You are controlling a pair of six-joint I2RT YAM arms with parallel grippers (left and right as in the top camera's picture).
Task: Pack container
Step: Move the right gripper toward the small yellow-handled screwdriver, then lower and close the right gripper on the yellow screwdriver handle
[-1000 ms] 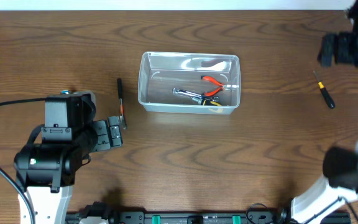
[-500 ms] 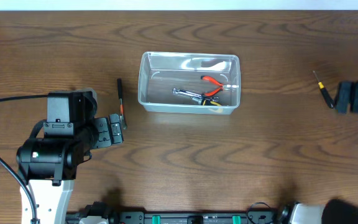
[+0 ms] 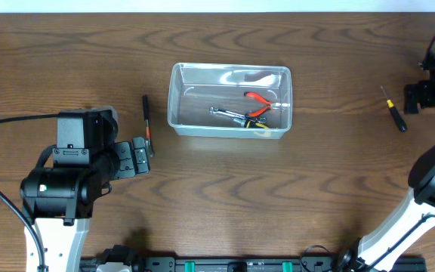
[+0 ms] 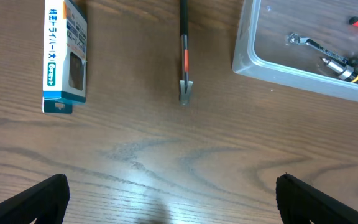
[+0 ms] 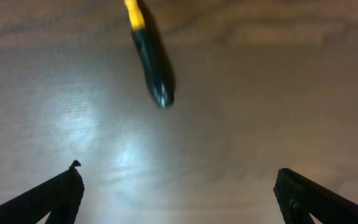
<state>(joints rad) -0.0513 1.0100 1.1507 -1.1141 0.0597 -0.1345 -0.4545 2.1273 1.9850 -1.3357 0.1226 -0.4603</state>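
The right arm (image 3: 429, 94) has swung back beside the screwdriver (image 3: 393, 109). The clear container (image 3: 229, 100) sits mid-counter (image 3: 316, 189), pliers (image 3: 258, 100) inside. Both arms' jaws are spread, empty. The screwdriver lies off-centre of the right jaws, so closing might roll it away.

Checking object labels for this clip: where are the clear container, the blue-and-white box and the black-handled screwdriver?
container (image 3: 195, 109), overhead view, bare floor near its left end.
blue-and-white box (image 4: 65, 56), left wrist view, middle of its printed face.
screwdriver (image 5: 153, 65), right wrist view, black handle.
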